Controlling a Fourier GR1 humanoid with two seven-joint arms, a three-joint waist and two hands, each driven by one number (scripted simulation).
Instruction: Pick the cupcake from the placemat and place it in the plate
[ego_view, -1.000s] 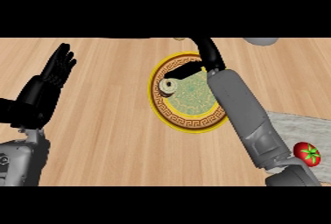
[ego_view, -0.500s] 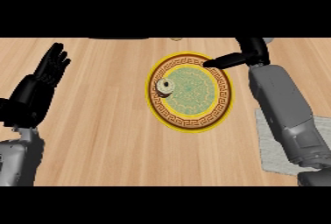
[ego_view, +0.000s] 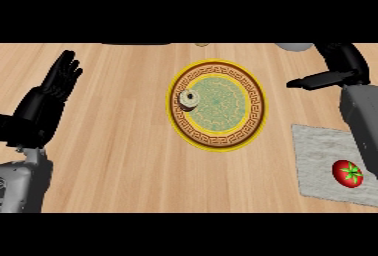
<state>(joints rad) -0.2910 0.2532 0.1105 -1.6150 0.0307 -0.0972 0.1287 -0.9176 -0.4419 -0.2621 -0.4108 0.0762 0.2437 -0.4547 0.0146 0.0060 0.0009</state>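
Though meant to come off the placemat, lies in the plate already: a cupcake (ego_view: 187, 100), set on the left side, on the brown patterned band just inside the yellow rim. Touches the plate (ego_view: 221, 146) and neither hand. Shows a pale top with a dark spot and a brown wrapper; cannot tell whether upright or tipped.

Up and to the right of the plate, well apart from it, finds the right hand (ego_view: 345, 62): thumb stretched straight toward the left, nothing pinched, no curl round anything. Runs toward the top edge with the rest of its fingers, so only partly seen.

Below that hand, on the right side of the wooden counter (ego_view: 111, 160), shows the grey placemat (ego_view: 321, 150), bearing a red tomato (ego_view: 347, 172) near its lower right corner and no cupcake.

At the far left, well apart from plate and cupcake, shows the left hand (ego_view: 44, 105) at rest: spread flat, fingers up and side by side, touching nothing.

Reads, by the lie of things, as very nearly finished: picked, carried, set down and let go. Leaves little to do, probably only bringing the right arm to rest. Might bear a check, since sitting so close to the rim rather than in the green middle; asks for no more than "in the plate", though, by the task's own wording.
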